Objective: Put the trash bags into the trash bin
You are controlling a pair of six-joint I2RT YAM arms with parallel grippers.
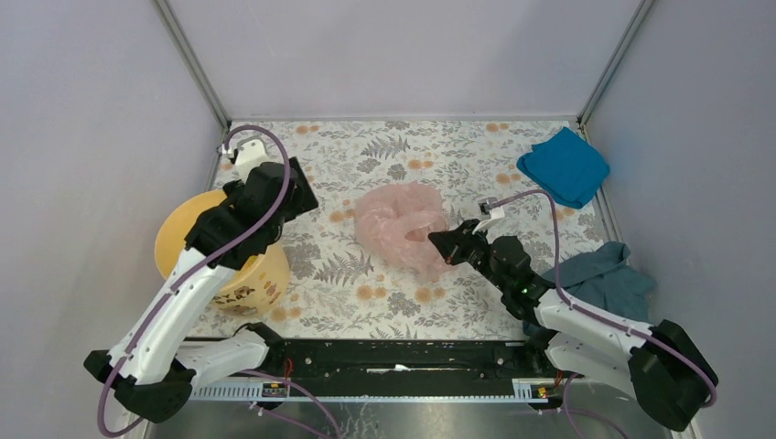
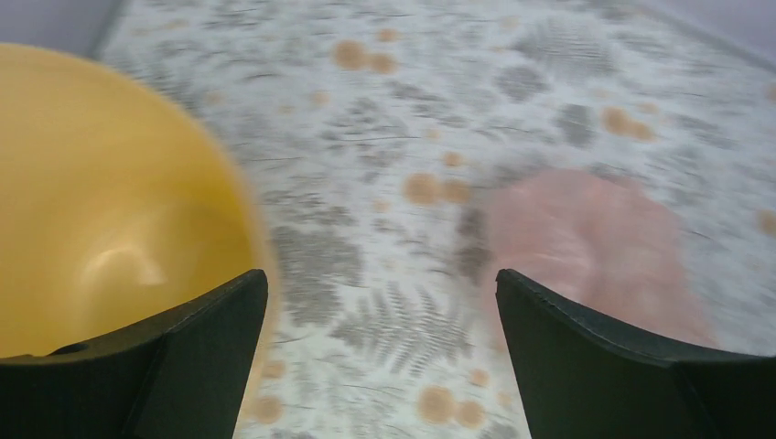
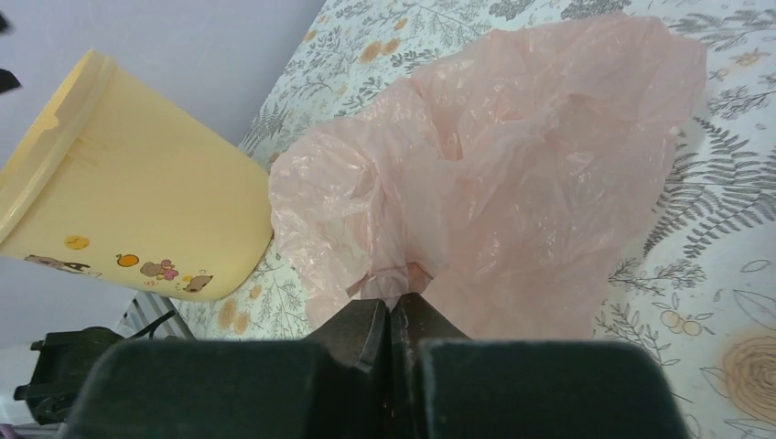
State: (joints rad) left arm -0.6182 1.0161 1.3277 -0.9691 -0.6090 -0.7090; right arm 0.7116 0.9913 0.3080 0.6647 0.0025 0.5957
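The trash bin [image 1: 254, 279] is parked at the left edge of the table [image 1: 412, 146], with the left gripper [image 2: 380, 274] spread wide over its rim. Mid-table, the crumpled pink trash bag [image 1: 395, 224] is pinched tight by the right gripper [image 1: 437, 240].

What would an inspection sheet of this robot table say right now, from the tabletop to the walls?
Surface: floral-print tablecloth, lying flat.
Job's things: pink trash bag crumpled mid-table, not yet in the yellow trash bin, which stands upright at the left.
Clutter: blue folded cloth far right; dark teal cloth near right.
Grippers: left fingers open, holding nothing, by the bin; right fingers shut on the bag's film.
Cables: purple cable along each arm.
Surroundings: plain grey walls; nothing else seen.
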